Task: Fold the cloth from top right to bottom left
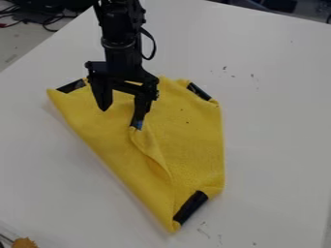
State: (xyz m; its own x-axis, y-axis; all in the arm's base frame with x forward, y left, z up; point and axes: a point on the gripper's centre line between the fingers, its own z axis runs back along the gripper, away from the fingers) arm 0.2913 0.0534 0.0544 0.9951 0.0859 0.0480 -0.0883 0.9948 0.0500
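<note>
One cloth [194, 145], four black strips [190, 207], one hand [121, 117]
Two strips lie far, one near, one at the fold; one bench [278, 121]; one orange-brown object [24, 243] at near left.

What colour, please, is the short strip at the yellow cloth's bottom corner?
The strip is black, clearest in the camera view.

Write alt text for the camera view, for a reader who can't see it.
A black robot gripper hangs, fingers apart, over a yellow cloth on a white table, one finger beside a black strip at a raised fold near the cloth's middle. Other black strips sit at three places along the cloth's edge.
</note>
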